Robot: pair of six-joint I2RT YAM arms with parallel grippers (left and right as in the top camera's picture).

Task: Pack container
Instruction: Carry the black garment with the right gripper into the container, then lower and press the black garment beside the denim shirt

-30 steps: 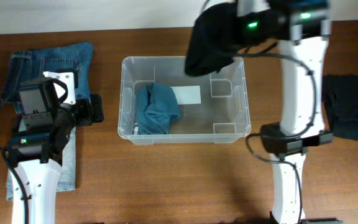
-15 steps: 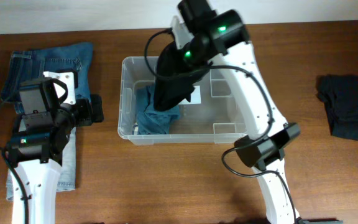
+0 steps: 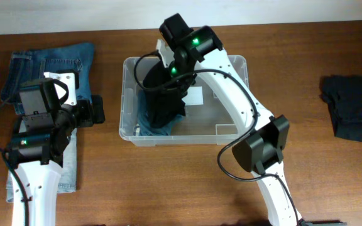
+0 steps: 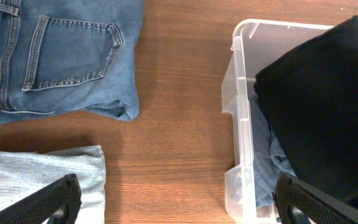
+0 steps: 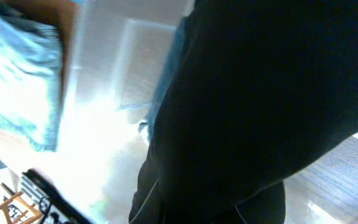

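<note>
The fingers of the right pincer (image 3: 171,66) are hidden: from above the wrist covers them, and in the right wrist view the black garment (image 5: 241,106) fills about half the picture. The pincer is closed tightly, and the black garment hangs down from it, so it has hold of this cloth. The lower part of the garment is inside the container (image 3: 193,139), which stands in the middle of the table (image 3: 168,188). It lies over a teal cloth (image 3: 148,122), of which only the left and bottom edges show. The white label (image 3: 195,97) is partly covered. The right wrist view is blurred at the left side.

The left pincer (image 4: 179,202) has its fingers spread fully apart and holds nothing. It is above the bare table between the jeans (image 4: 61,56) and the container.

Half a second before, the garment hung higher and more to the right, with more teal cloth visible. Now the right arm is lower and further left. The left arm has not moved.
</note>
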